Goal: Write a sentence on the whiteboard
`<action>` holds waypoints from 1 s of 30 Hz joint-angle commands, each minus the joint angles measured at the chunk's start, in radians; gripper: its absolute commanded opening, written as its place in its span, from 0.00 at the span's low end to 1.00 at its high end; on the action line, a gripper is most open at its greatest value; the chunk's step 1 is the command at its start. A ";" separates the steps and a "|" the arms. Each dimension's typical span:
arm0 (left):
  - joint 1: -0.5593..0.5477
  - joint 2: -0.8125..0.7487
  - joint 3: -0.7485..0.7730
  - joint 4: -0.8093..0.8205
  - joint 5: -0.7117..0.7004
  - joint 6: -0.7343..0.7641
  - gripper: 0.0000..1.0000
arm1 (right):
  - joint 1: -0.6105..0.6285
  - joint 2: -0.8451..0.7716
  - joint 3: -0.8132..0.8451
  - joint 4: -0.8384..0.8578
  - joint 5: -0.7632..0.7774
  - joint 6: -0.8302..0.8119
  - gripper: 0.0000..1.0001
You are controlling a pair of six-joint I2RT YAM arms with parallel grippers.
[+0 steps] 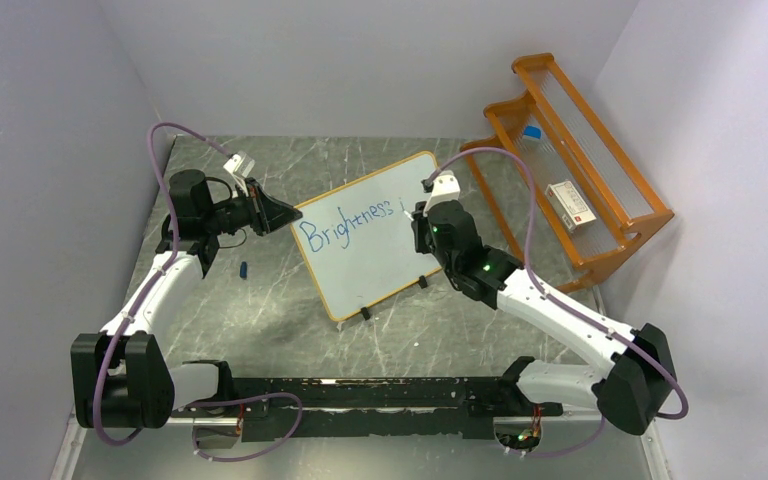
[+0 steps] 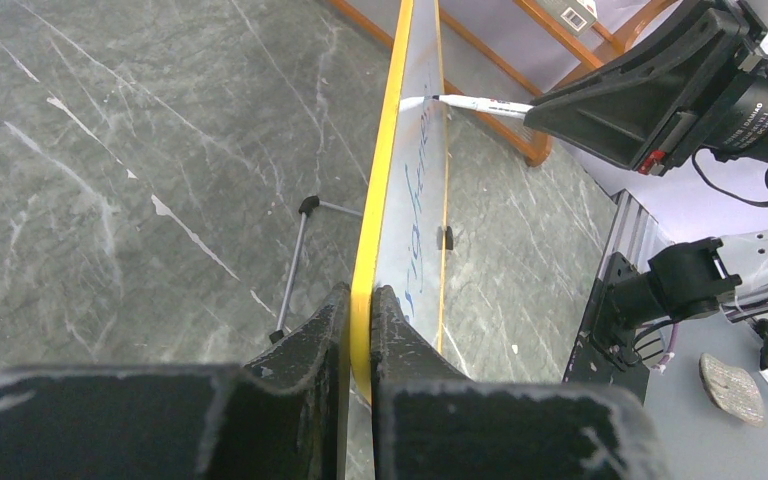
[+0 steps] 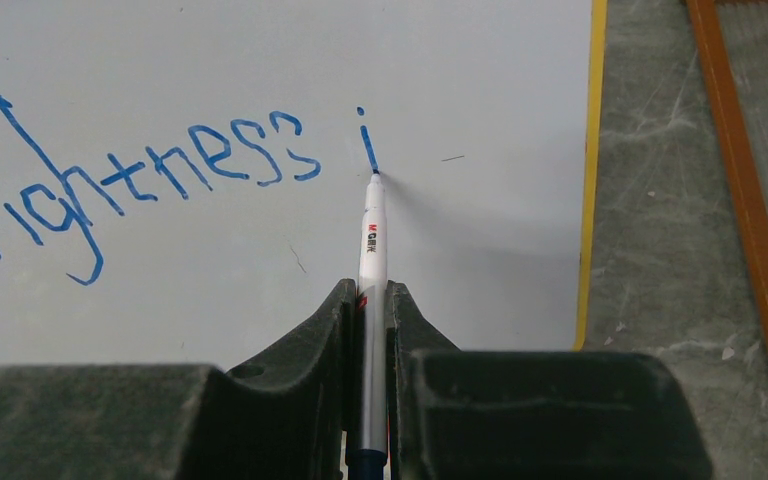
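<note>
The whiteboard (image 1: 375, 270) stands tilted on its feet mid-table, with the blue sentence (image 1: 345, 225) reading "Brightness i". My left gripper (image 1: 293, 213) is shut on the board's left frame edge; in the left wrist view the yellow edge (image 2: 385, 170) runs between its jaws (image 2: 360, 295). My right gripper (image 3: 368, 290) is shut on a white marker (image 3: 372, 230). The marker's tip touches the whiteboard (image 3: 260, 300) at the foot of the letter "i" (image 3: 367, 140), just right of "Brightness" (image 3: 210, 160). From above, the right gripper (image 1: 415, 215) sits at the board's right part.
An orange wooden rack (image 1: 615, 215) stands at the back right, holding a small white box (image 1: 570, 205) and a blue-capped item (image 1: 532, 132). A small blue cap (image 1: 244, 269) lies on the table left of the board. The board's wire stand leg (image 2: 295, 260) props it from behind.
</note>
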 commanded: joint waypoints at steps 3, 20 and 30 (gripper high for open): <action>-0.021 0.040 -0.029 -0.126 -0.068 0.068 0.05 | -0.009 -0.049 -0.008 0.012 0.018 0.000 0.00; -0.021 0.042 -0.029 -0.125 -0.063 0.070 0.05 | -0.017 0.006 0.027 0.093 0.026 -0.024 0.00; -0.021 0.044 -0.029 -0.126 -0.065 0.071 0.05 | -0.024 0.018 0.031 0.114 0.020 -0.028 0.00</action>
